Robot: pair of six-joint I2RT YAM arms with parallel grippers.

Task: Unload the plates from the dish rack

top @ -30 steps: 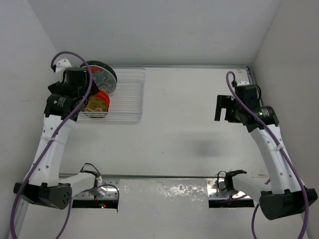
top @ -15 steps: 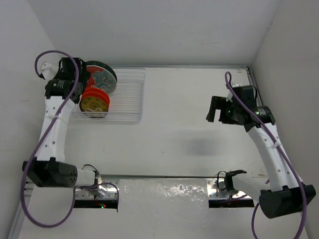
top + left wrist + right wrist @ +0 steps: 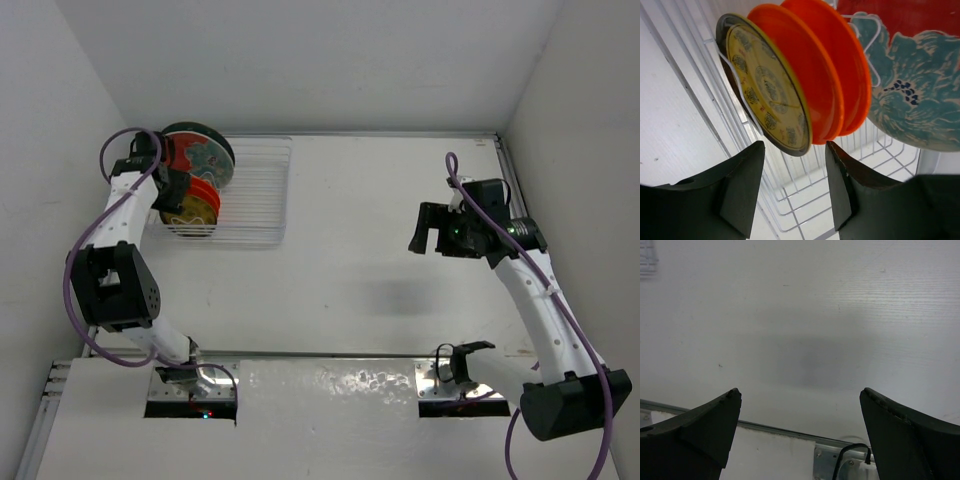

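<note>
Nearest, out on the right: the right end effector (image 3: 425, 228), well apart from the dish rack (image 3: 255, 195). Hangs above the bare white desk (image 3: 340, 270) with its fingers spread wide and nothing between them. In the right wrist view, two dark fingertips (image 3: 715, 420) far apart, with mostly desk surface and a soft grey shadow beyond.

Farther back, toward the far left corner: the dish rack again, a shallow grid of thin white wire lying flat on the desk. Holds all five plates on edge at its left end, packed close in a row.

- Nearest in that row is the small yellow-gold plate (image 3: 767, 92), patterned, with a dark rim.
- Just behind it are two orange plates (image 3: 840, 65); cannot tell whether any touch.
- Next comes the larger red and teal plate (image 3: 910, 90), with a flower-like pattern on the teal half.
- Last, at the back, is the dark teal plate (image 3: 200, 131), seen in the top view only as a dark rim behind the others.

At the near end of that row: the left end effector (image 3: 170, 192), reaching in from the left side of the rack. Stands open but not wide in the left wrist view, one dark finger (image 3: 742, 185) to each side of the yellow-gold plate's lower rim. Leaves a visible gap on both sides, with no contact to be seen. Grips nothing; rack wires show through between the fingers below the plate.
</note>
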